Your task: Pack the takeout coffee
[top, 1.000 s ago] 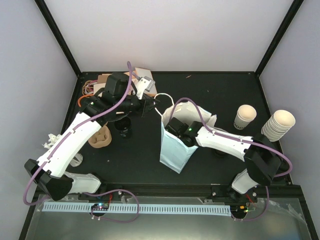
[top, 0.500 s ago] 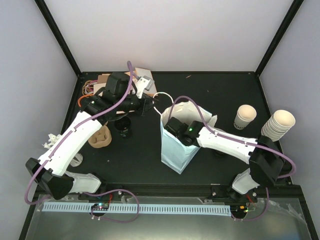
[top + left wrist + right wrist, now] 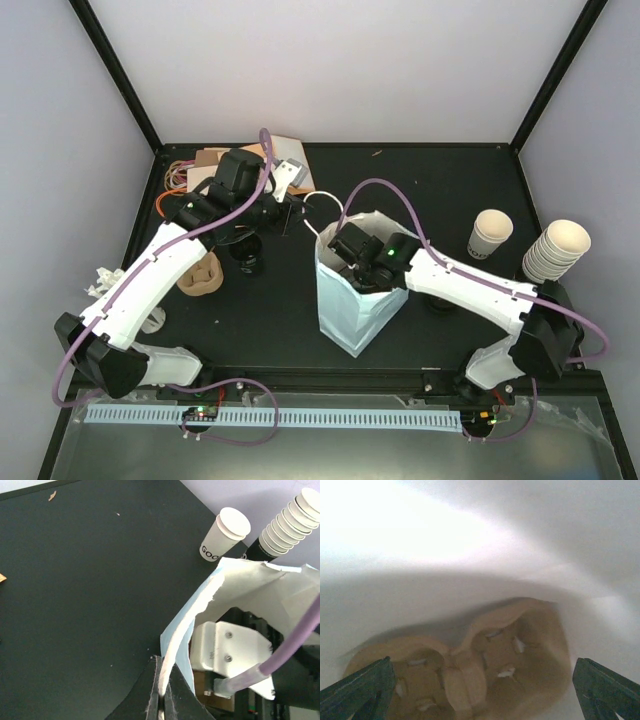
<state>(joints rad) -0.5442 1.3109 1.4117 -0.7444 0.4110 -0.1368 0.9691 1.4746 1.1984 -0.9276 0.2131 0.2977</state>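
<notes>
The takeout coffee (image 3: 246,256), a cup with a black lid, stands on the table partly under the left arm. My left gripper (image 3: 298,212) (image 3: 162,702) is shut on the handle of the white and pale-blue paper bag (image 3: 345,305) (image 3: 200,605), holding its mouth up. My right gripper (image 3: 352,252) (image 3: 480,692) reaches down into the bag, open, its dark fingertips (image 3: 360,690) wide apart with nothing between them. Below it, a brown pulp cup carrier (image 3: 470,670) lies on the bag's bottom.
A lone lidless cream cup (image 3: 491,232) (image 3: 226,532) and a stack of cream cups (image 3: 558,250) (image 3: 290,520) stand at the right. Another brown carrier (image 3: 200,275) sits at the left, with cardboard pieces (image 3: 215,160) at the back left.
The bag's mouth has spread wider and the bag has shifted a little left. The right wrist has moved further over the opening. The left gripper keeps its hold on the handle.
</notes>
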